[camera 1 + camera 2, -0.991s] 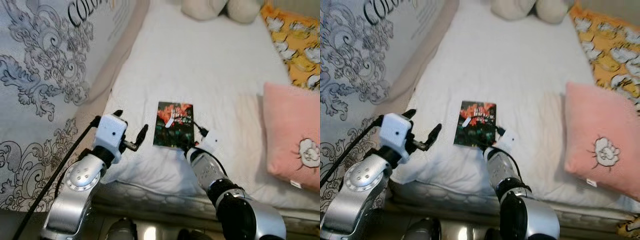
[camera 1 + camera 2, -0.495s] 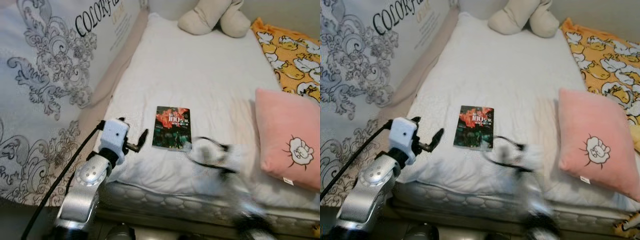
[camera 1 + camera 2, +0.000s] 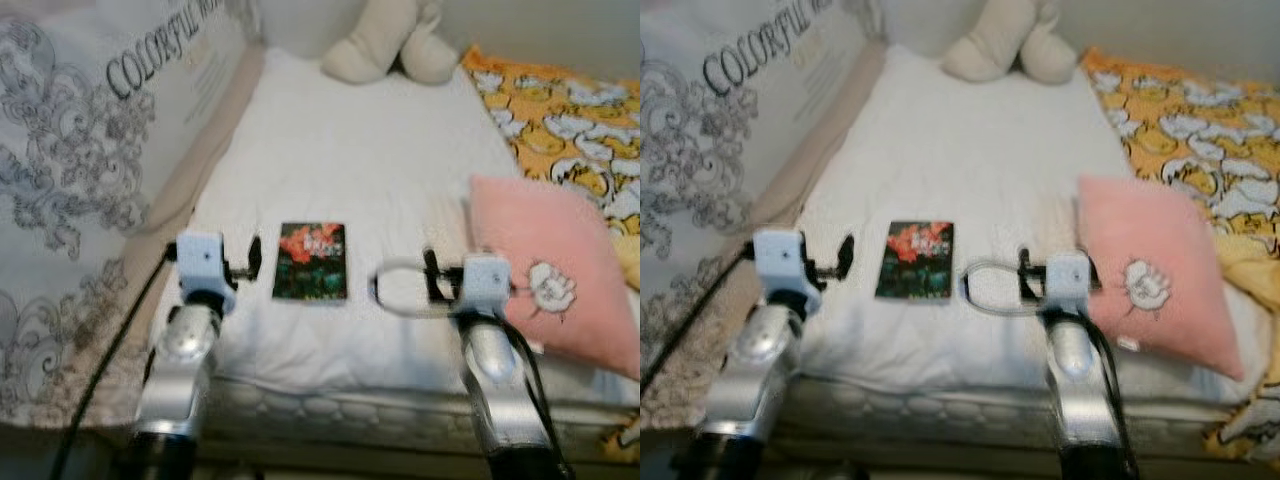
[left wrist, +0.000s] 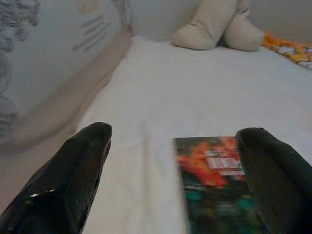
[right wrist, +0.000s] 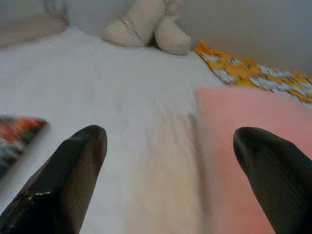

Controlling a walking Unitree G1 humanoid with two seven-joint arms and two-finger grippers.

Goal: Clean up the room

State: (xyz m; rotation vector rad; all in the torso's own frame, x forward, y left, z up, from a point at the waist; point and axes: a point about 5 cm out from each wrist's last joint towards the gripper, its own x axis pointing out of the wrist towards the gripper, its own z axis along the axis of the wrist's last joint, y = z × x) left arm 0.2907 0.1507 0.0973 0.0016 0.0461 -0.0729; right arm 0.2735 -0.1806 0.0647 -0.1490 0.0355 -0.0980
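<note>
Two grippers are hovering over the near edge of the bed (image 3: 350, 160), and both are standing spread wide and carrying nothing: the left gripper (image 4: 175, 165) is showing its two black fingers far apart, and the right gripper (image 5: 185, 170) is showing the same. A book (image 3: 311, 261) with a red and dark cover is lying flat on the white sheet between the two arms, nearer the left one and touched by neither, and the right gripper has just drawn back from the book, leaving it on the bed. A pink cushion (image 3: 545, 270) is resting just beside the right arm, an orange patterned blanket (image 3: 560, 120) is spreading beyond it, and a beige soft toy (image 3: 385, 45) is sitting at the far end. The left wrist view is bringing the book close under that gripper's spread fingers, while the right wrist view is catching just a corner of it alongside the cushion.
</note>
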